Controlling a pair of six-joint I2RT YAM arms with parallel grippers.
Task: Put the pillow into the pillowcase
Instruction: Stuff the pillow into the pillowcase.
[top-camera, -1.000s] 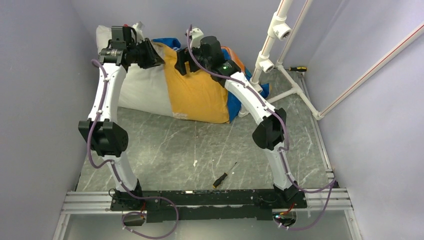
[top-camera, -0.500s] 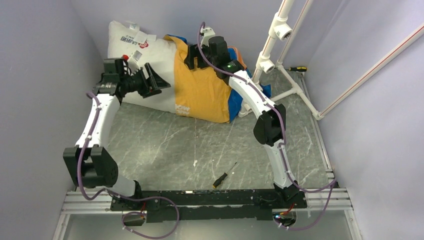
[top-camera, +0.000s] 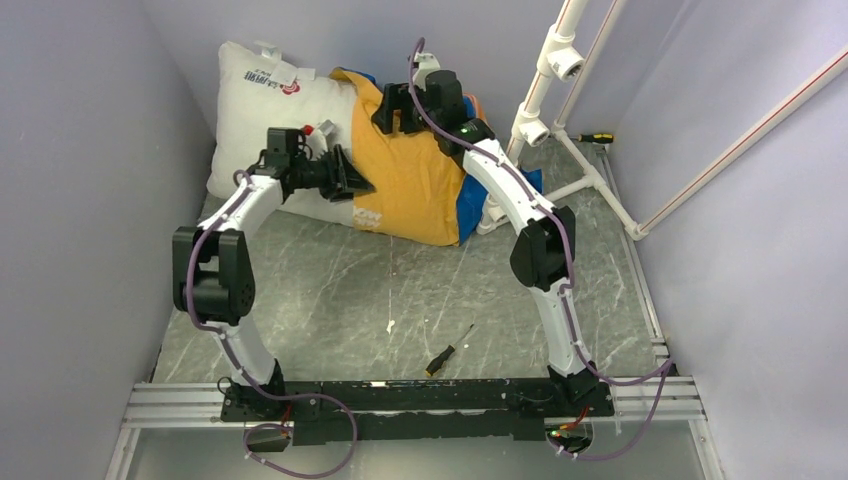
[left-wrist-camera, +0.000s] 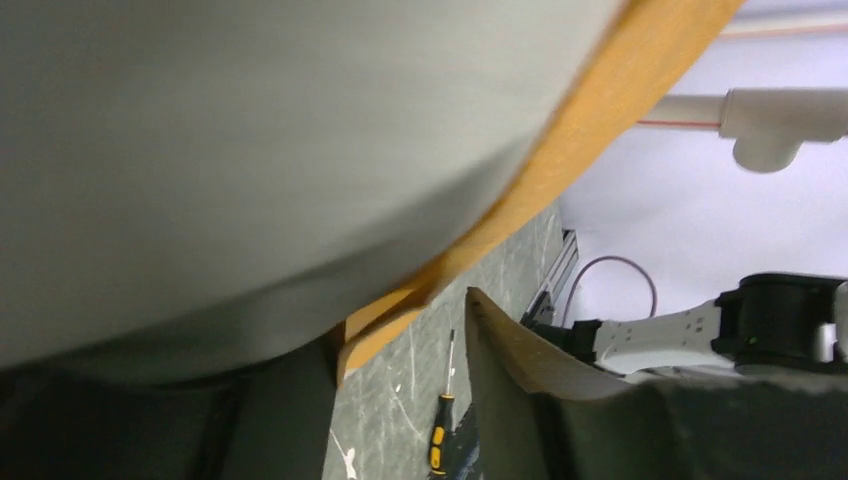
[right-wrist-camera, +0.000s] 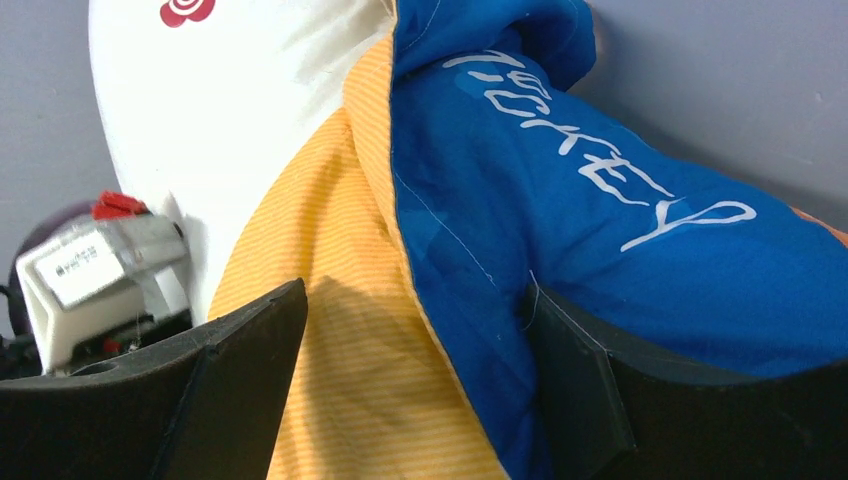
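The white pillow (top-camera: 262, 112) leans against the back wall, its red logo and tags at the upper left end. Its right part sits inside the pillowcase (top-camera: 408, 185), orange side up, with blue fabric showing at the right. My left gripper (top-camera: 356, 180) is open at the pillow's lower front edge. In the left wrist view the pillow (left-wrist-camera: 250, 150) and the orange hem (left-wrist-camera: 560, 150) hang just above the gripper (left-wrist-camera: 402, 320), with nothing clasped. My right gripper (top-camera: 392, 108) is open at the top edge. Its jaws (right-wrist-camera: 415, 300) straddle the orange and blue pillowcase (right-wrist-camera: 600, 200).
A black-and-yellow screwdriver (top-camera: 447, 352) lies on the marbled table near the front and also shows between my left fingers (left-wrist-camera: 440, 440). A white pipe frame (top-camera: 545, 110) stands at the back right with another screwdriver (top-camera: 598, 137) beside it. Grey walls close in on both sides.
My left gripper let go at the pillow's top, opened, and swung down and right to the lower front hem. The pillow's white end now shows fully. The right gripper edged slightly back.
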